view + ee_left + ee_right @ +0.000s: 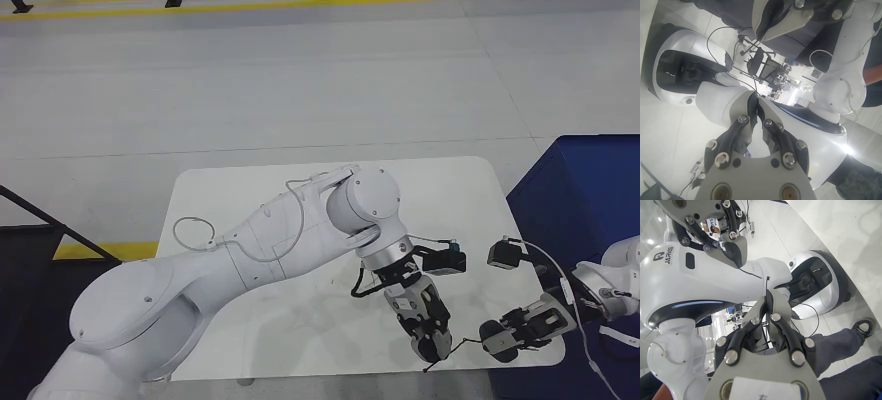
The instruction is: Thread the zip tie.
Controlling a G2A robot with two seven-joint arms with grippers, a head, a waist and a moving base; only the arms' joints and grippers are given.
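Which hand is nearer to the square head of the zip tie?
Right. The right hand grips the zip tie just under its head; the left hand pinches the thin tail, farther from the head.

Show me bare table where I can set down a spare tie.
Free: the table's far strip, beyond the left arm, out to the far right corner; also the near patch between that arm and the near edge. Crowded: the near right corner, where the left gripper and right gripper hold the zip tie.
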